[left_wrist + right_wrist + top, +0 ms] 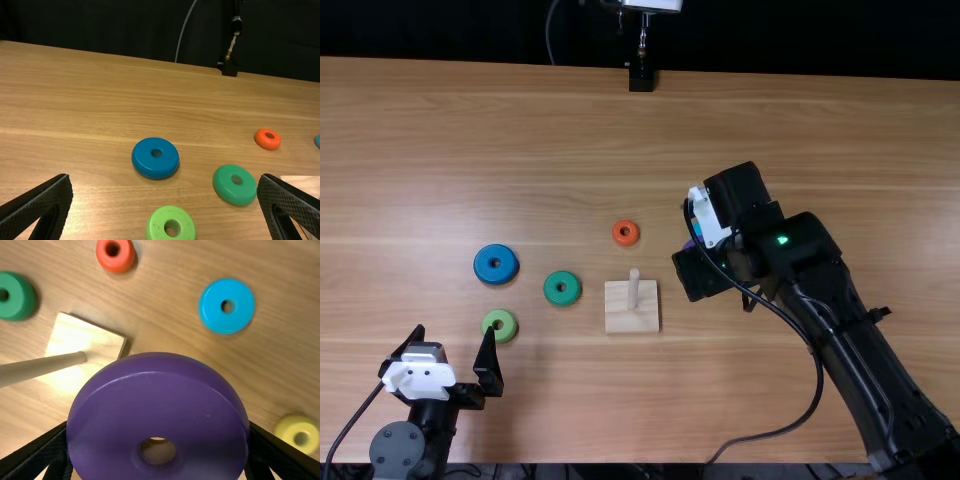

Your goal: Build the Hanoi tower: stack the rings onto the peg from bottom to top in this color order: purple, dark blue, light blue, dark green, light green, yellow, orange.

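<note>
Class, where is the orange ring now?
In the top view, the orange ring lies just beyond the wooden peg base, farther right than the dark green ring.

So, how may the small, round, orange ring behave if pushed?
The orange ring looks evenly solid, so probably stiff. It lies flat, so it would likely slide rather than roll. Its smooth side may be slippery.

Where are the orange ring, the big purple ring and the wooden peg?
Orange ring [117, 262]: right wrist view, beside its hole.
Purple ring [157, 407]: right wrist view, broad face.
Wooden peg [633, 289]: top view, on its shaft.
</note>
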Robot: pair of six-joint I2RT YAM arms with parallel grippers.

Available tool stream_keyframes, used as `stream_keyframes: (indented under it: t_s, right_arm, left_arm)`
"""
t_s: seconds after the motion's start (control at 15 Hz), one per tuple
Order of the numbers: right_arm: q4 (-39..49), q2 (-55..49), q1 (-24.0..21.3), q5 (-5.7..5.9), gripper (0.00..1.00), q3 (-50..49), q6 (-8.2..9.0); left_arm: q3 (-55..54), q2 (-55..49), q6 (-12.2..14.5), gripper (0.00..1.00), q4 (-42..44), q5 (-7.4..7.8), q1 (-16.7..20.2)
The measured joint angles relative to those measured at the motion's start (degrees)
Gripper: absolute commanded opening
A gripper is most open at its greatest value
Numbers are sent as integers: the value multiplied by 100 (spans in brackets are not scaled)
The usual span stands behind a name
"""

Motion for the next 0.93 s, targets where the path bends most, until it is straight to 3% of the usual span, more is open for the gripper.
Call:
stream_keyframes:
  t_s: [0.13, 0.53, 0.93]
  right_arm:
    - [-348, -2, 57, -2, 0, 509, 2]
    - [-1268, 0, 1027, -13, 0, 1814, 0]
    - [-1268, 527, 1161, -7, 0, 2122, 4]
  left_arm:
    - [2, 0, 0, 100, -2, 0, 0]
    - [2, 0, 2, 100, 0, 2, 0]
    - [2, 0, 0, 100, 0, 0, -2]
